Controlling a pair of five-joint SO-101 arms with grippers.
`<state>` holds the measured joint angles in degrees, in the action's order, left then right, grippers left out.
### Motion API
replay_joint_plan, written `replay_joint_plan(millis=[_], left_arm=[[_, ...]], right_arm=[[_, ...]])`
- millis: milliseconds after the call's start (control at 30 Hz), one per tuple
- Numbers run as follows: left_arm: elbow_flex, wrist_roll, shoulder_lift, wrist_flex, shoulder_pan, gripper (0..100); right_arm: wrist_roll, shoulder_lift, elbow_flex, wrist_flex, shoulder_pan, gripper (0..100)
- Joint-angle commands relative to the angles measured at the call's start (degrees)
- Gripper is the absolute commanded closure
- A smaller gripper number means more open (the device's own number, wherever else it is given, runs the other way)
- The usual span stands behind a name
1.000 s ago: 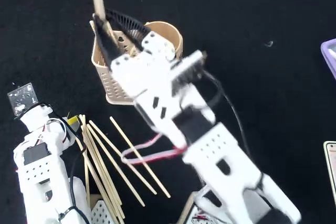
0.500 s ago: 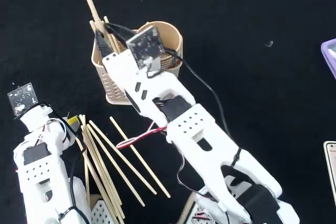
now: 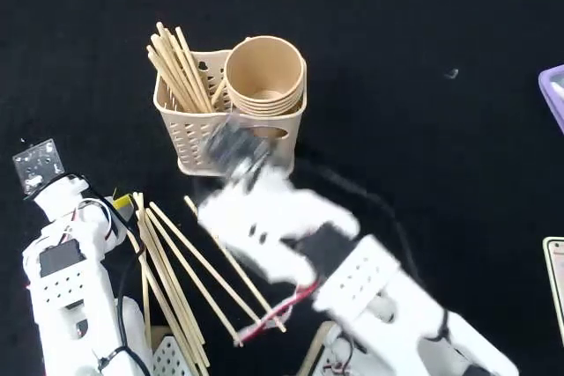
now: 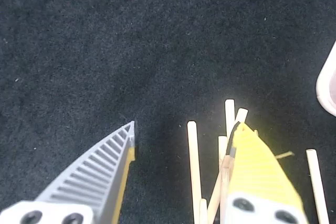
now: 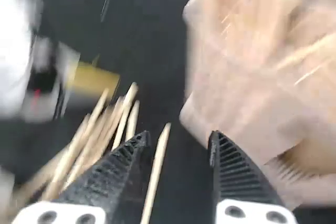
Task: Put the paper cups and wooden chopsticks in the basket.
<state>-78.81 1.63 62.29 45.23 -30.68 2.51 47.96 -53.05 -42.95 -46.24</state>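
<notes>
The beige basket [image 3: 189, 138] stands at the back left, holding a stack of paper cups [image 3: 264, 72] and a bundle of upright wooden chopsticks [image 3: 176, 63]. Several loose chopsticks [image 3: 189, 270] lie fanned on the black table in front of it. My right arm [image 3: 282, 226] is blurred just in front of the basket. Its gripper [image 5: 178, 136] is open and empty over the loose chopsticks [image 5: 118, 124], with the basket [image 5: 252, 66] beside it. My left arm [image 3: 66, 253] rests at the front left. The left gripper [image 4: 184, 129] is open above chopstick ends [image 4: 193, 166].
A purple container [image 3: 553, 94] sticks in at the right edge, and a flat card-like object [image 3: 555, 279] lies lower on that edge. The black table [image 3: 423, 129] stretches bare to the right of the basket.
The right gripper has let go of the chopstick it held over the basket; that stick now stands in the bundle. The right arm has pulled back toward the front. The left arm has not moved.
</notes>
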Motion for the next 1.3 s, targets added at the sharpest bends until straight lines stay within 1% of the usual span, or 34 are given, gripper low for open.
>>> replay_joint_plan(millis=[0, 67, 133, 267, 400, 467, 633, 833, 933, 1000, 1033, 1100, 1167, 1233, 1267], left_arm=[[0.7, 0.0, 0.8, -0.8, 0.0, 71], [0.7, 0.0, 0.8, -0.8, 0.0, 71], [0.6, 0.0, 0.8, -0.8, 0.0, 71], [0.7, 0.0, 0.8, -0.8, 0.0, 71], [0.7, 0.0, 0.8, -0.8, 0.0, 71], [0.7, 0.0, 0.8, -0.8, 0.0, 71], [0.7, 0.0, 0.8, -0.8, 0.0, 71], [0.7, 0.0, 0.8, -0.8, 0.0, 71], [0.7, 0.0, 0.8, -0.8, 0.0, 71], [0.6, 0.0, 0.8, -0.8, 0.0, 71], [0.6, 0.0, 0.8, -0.8, 0.0, 71], [0.6, 0.0, 0.8, -0.8, 0.0, 71], [0.6, 0.0, 0.8, -0.8, 0.0, 71], [0.6, 0.0, 0.8, -0.8, 0.0, 71], [0.6, 0.0, 0.8, -0.8, 0.0, 71]], right_arm=[[-5.4, -0.5, -14.3, 6.5, -7.7, 82.5], [-8.5, -3.6, -17.5, 12.0, -9.1, 82.5], [-9.7, -7.6, -18.5, 16.2, -10.9, 82.4], [-9.5, -16.4, -15.9, 18.2, -12.3, 81.9], [-9.5, -24.3, -12.6, 17.9, -12.7, 70.9], [-9.5, -26.6, -10.4, 16.3, -12.7, 67.3], [-9.6, -28.9, -6.1, 10.2, -13.3, 67.7], [-9.4, -34.4, -5.1, 9.9, -13.0, 67.7], [-6.8, -38.5, -2.9, 8.5, -12.8, 67.7], [-5.7, -41.0, -0.1, 5.4, -12.2, 67.8], [-5.8, -41.9, 1.0, 3.7, -11.6, 68.5], [-5.6, -42.7, 3.0, 0.8, -10.1, 74.3], [-5.5, -42.8, 4.1, -0.4, -8.8, 84.5], [-5.5, -42.8, 4.8, -0.6, -7.2, 97.9], [-5.4, -42.8, 4.8, -0.7, -6.2, 99.0]])
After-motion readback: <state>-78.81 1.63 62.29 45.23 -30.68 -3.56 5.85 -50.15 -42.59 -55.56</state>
